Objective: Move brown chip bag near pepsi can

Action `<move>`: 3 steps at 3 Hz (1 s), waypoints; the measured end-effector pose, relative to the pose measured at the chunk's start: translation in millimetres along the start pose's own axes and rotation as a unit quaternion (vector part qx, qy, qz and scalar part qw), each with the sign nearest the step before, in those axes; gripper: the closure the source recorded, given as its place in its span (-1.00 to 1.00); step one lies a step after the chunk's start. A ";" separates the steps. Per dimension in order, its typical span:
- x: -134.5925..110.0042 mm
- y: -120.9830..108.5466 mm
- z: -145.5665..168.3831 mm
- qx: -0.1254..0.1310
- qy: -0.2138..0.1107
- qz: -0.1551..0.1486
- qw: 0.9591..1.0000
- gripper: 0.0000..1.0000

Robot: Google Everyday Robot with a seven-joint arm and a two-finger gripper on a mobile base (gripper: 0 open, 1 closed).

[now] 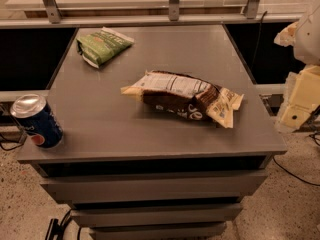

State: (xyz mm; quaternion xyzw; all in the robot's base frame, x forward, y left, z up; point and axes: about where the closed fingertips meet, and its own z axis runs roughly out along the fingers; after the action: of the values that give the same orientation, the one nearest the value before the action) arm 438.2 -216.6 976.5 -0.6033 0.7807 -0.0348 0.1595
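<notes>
The brown chip bag (182,99) lies flat near the middle of the grey table (115,129), a little right of centre, with its white label panel facing up and its cream-yellow ends pointing left and right. The pepsi can (36,120) stands upright at the table's front left corner, well apart from the bag. My gripper (299,100) hangs past the table's right edge, right of the bag and touching nothing.
A smaller green chip bag (102,45) lies at the table's back left. The table is a drawer cabinet with stepped drawer fronts (155,184) below. A rail with metal posts (173,4) runs behind it. Cables (295,176) lie on the speckled floor.
</notes>
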 end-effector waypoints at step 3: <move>-36.1 4.9 43.1 0.003 -0.063 -0.005 0.998 -1.00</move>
State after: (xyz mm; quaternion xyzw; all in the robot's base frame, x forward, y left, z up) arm 454.2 -174.9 942.0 -0.6081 0.7657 0.0003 0.2097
